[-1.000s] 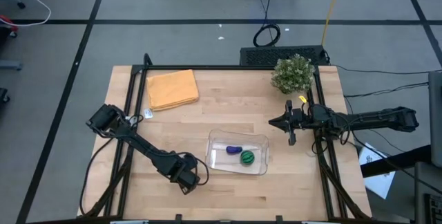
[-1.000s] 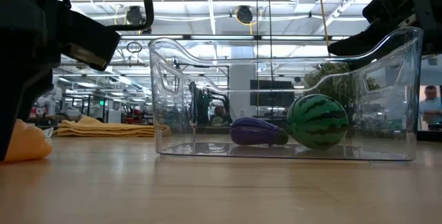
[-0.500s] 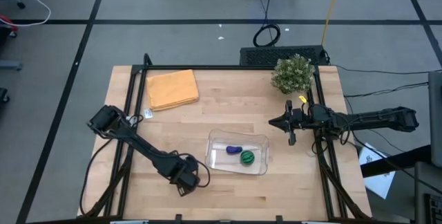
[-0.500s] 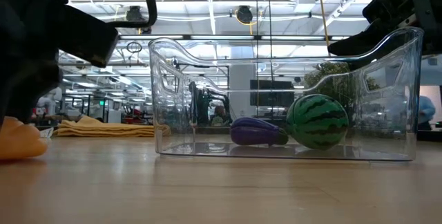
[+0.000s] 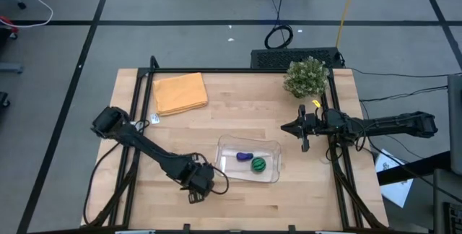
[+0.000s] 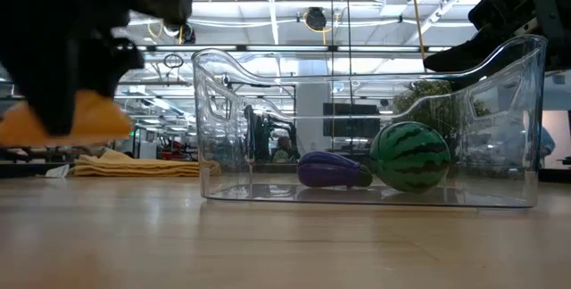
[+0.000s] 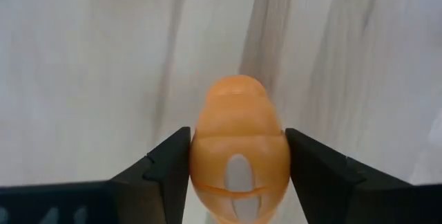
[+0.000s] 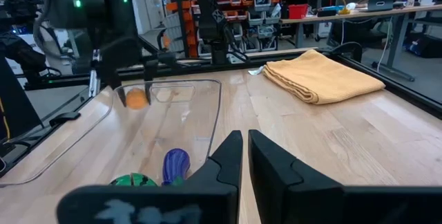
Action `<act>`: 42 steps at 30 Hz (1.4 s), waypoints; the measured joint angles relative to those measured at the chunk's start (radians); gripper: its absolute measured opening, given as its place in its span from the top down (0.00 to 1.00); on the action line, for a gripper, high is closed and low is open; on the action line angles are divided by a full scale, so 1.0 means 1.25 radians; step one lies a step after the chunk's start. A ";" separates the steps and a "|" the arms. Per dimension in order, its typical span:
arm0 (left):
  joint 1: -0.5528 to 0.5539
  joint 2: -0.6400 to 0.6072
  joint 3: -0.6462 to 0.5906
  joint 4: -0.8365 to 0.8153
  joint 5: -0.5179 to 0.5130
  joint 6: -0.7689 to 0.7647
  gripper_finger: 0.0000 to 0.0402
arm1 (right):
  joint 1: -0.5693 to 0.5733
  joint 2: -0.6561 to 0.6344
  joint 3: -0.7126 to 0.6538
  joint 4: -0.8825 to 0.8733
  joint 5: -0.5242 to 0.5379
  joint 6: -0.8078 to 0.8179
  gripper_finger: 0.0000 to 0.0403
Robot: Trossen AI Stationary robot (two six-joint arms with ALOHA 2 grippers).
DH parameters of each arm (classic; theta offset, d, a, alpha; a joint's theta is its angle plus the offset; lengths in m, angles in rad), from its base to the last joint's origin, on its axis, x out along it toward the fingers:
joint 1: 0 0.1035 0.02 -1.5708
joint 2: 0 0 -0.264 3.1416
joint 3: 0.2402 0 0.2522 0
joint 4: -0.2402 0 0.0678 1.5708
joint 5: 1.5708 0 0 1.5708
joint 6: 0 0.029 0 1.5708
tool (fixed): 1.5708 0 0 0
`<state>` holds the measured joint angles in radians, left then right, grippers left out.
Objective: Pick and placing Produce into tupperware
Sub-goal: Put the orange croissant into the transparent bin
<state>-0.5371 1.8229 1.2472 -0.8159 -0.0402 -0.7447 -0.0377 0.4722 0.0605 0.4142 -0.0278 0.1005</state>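
Note:
The clear tupperware [image 5: 221, 163] sits near the table's middle. Inside it lie the purple piece [image 5: 244, 156] and the green striped round piece [image 5: 258, 165], both resting on its floor [image 6: 268, 193]. My left gripper [image 5: 198, 183] hangs just left of the container, shut on the orange piece [image 7: 238, 148], which the gripper hides in the high view. The low view shows the orange piece [image 6: 76, 119] above the tabletop. My right gripper [image 5: 297, 128] waits shut at the table's right side, above the wood. My left gripper pinches the orange piece between its two fingers [image 7: 169, 165], one on each side of its wide middle [image 7: 207, 156]. The fingers come from above, pointing down. The piece is lifted clear of the table, its rounded end [image 7: 236, 89] pointing past the fingertips.
A folded orange-yellow cloth [image 5: 180, 92] lies at the far left of the table. A bushy green plant [image 5: 306, 76] stands at the far right corner. A small white tag [image 5: 154, 118] lies by the left rail. Bare wood lies between the cloth and the container.
My left gripper has risen and moved a little toward the tupperware, having closed on the orange piece. The piece, which rested on the table a second ago, is now lifted clear.

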 joint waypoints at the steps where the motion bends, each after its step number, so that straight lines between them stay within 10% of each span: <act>1: 0.001 -0.014 0.000 -0.001 -0.015 0.014 0.49 | 0.000 0.000 0.000 0.000 0.000 0.000 0.96; 13: -0.002 -0.218 0.001 0.008 -0.180 0.114 0.48 | 0.000 0.000 0.000 0.000 0.000 0.000 0.96; 42: 0.088 -0.507 0.002 0.039 -0.136 0.381 0.47 | 0.000 0.000 0.000 0.006 0.000 0.017 0.96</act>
<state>-0.4265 1.1890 1.2493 -0.7669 -0.2106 -0.2690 -0.0380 0.4721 0.0605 0.4217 -0.0277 0.1215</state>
